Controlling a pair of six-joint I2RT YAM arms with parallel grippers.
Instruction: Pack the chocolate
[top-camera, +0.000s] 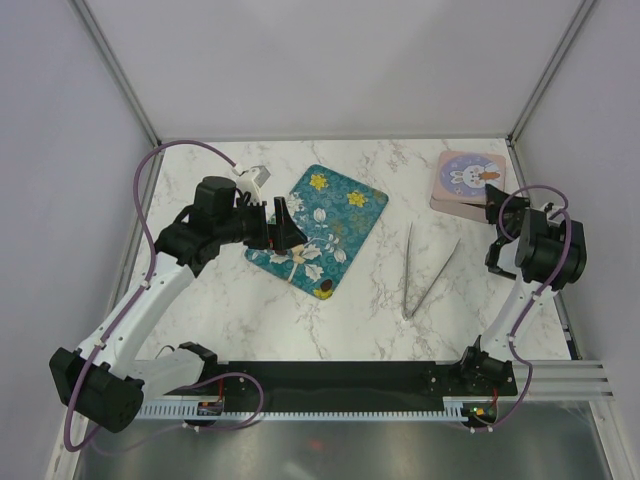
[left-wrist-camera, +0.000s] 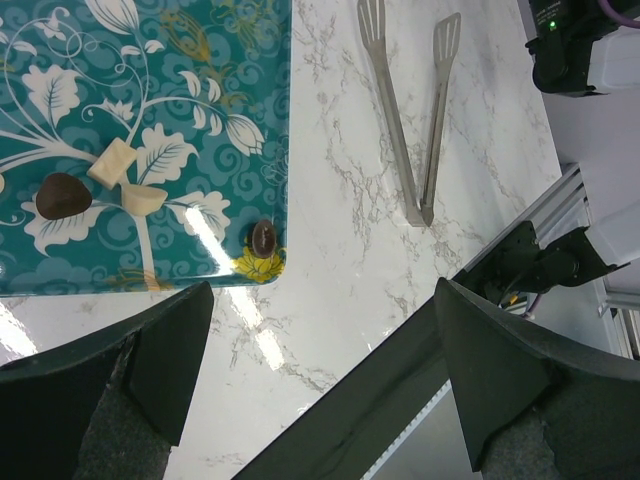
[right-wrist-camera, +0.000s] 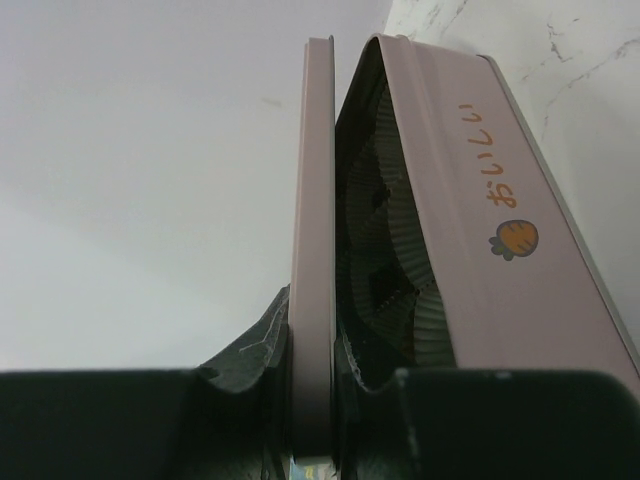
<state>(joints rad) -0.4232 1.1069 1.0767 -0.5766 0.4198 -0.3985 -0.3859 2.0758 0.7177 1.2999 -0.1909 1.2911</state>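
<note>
right gripper (right-wrist-camera: 315, 390): pressed together on the edge of the pale pink metal lid (right-wrist-camera: 312, 200), which is tilted away from its base, probably so the tin stays open for loading.
pink tin base (right-wrist-camera: 470, 230): lined with dark fluted paper cups (right-wrist-camera: 385, 270); no candy visible inside.
left gripper (left-wrist-camera: 322, 300): spread wide and empty above the tray corner, likely lining up a pick.
teal floral tray (left-wrist-camera: 200, 90): carries the chocolate (left-wrist-camera: 62, 195), loose dark and tan pieces.
steel tongs (left-wrist-camera: 393, 120): lie beside the tray, untouched.
</note>
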